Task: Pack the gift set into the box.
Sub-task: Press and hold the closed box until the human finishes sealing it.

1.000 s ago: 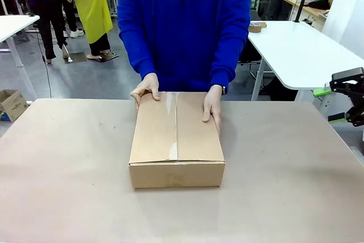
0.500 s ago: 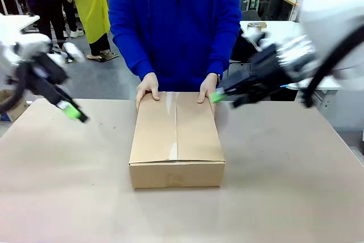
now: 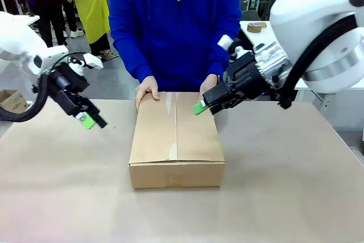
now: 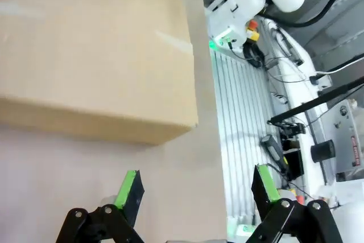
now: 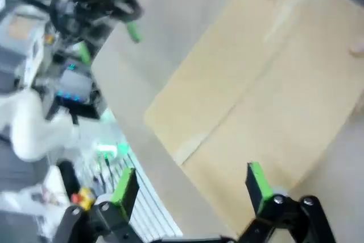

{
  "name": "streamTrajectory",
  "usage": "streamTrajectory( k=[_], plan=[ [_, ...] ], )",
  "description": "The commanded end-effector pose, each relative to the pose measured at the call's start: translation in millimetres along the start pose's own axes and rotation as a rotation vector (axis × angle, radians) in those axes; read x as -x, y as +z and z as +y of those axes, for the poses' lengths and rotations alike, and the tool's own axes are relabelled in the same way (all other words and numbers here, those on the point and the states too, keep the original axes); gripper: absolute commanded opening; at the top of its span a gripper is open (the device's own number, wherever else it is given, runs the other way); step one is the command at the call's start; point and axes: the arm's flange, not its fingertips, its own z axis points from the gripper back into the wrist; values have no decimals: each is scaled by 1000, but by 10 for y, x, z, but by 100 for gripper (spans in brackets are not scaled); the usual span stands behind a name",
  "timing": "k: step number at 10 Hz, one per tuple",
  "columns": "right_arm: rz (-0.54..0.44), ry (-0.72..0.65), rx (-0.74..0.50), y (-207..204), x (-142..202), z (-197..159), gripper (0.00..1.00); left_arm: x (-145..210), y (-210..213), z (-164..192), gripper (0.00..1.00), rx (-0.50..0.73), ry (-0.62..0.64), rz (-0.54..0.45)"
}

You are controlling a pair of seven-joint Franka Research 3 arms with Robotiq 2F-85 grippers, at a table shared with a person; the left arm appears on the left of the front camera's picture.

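The box (image 3: 176, 140) lies in the middle of the surface (image 3: 284, 186), its long side running from near to far. Its top flaps are shut, with one seam down the middle of the lid. A person in a blue sweater stands at the far side and rests both hands on the far edge of the box: one hand (image 3: 147, 89) at 11 o'clock of the lid and the other hand (image 3: 209, 86) at 1 o'clock. In the front view the left gripper (image 3: 94, 122) hangs over the bare surface at 10 o'clock from the box, apart from it, with the tips pointing down toward the box. The right gripper (image 3: 200, 106) comes in at 1 o'clock and its green pad shows over the far right part of the lid, just beside the person's hand. In the left wrist view the left gripper (image 4: 196, 186) has its jaws wide apart with nothing between them, and the box (image 4: 96, 55) lies at 11 o'clock from them, not between them, its nearest corner above one green pad. In the right wrist view, which is blurred, the right gripper (image 5: 190, 185) also has its jaws spread apart and empty. There the box (image 5: 256, 112) lies ahead of them at 1 o'clock, and one pad shows in front of the lid.
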Motion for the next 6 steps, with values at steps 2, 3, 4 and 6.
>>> streamTrajectory(
  k=[2,3,4,6],
  plan=[
    [-204,575,-87,-390,-460,-470,100,-341,-445,258,100,97,-691,-275],
    [-326,627,-176,-396,-429,-699,100,-294,-455,266,100,98,-838,-456],
    [-428,652,-216,-352,-394,-889,100,-255,-469,278,100,55,-896,-527],
    [-480,652,-273,-296,-291,-1216,100,-222,-589,327,100,-42,-889,-610]
  ],
)
